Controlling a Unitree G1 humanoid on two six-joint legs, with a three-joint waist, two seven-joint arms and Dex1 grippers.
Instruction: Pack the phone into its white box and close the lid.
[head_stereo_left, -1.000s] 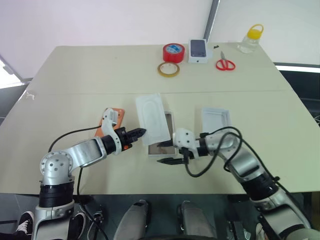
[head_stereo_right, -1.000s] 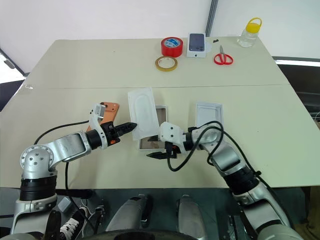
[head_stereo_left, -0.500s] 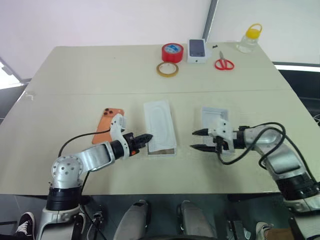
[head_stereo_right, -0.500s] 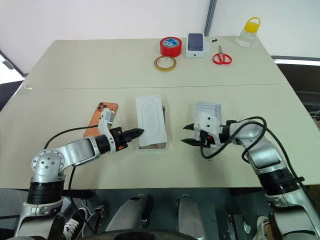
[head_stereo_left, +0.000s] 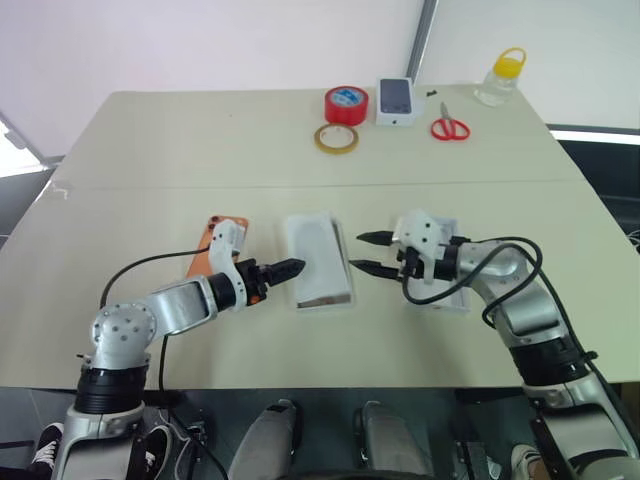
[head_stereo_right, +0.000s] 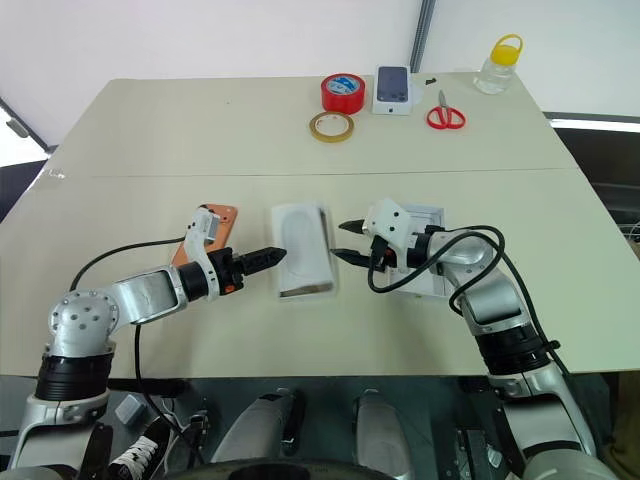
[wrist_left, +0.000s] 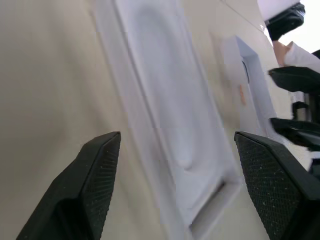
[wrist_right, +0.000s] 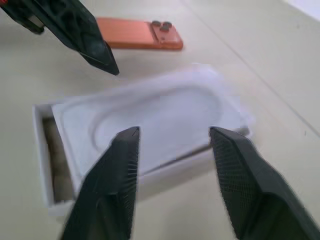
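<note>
A long beige table (head_stereo_left: 150, 150) spreads below me, and I reach over its near half with both arms. My left gripper (head_stereo_left: 290, 268) points at the near left edge of the white box (head_stereo_left: 325, 298) with its black fingers parted, as the left wrist view shows plainly, and it has hold of nothing. My right gripper (head_stereo_left: 366, 253) comes in from the other side, its two fingers spread a moderate way with open air between them, level with the box's right edge and gripping nothing. The lid (head_stereo_left: 440, 296) lies open side up on the table under my right forearm, mostly hidden by the wrist and cable, just to the right of the box. The box itself sits at the middle of the near half, between my two grippers, and a flat white insert (head_stereo_left: 318, 255) with an oval emboss lies on top of it, covering most of the tray and leaving a strip of brownish floor showing at the near end. The phone (head_stereo_right: 218, 222) lies flat on the table to the left of the box, camera cluster up, partly hidden behind my left wrist and outside the tray. Along the far edge stand a red tape roll (head_stereo_left: 345, 104), a tan tape ring (head_stereo_left: 338, 139), a small white box picturing a dark phone (head_stereo_left: 397, 101), red-handled scissors (head_stereo_left: 450, 127) and a clear bottle with a yellow cap (head_stereo_left: 501, 76).
</note>
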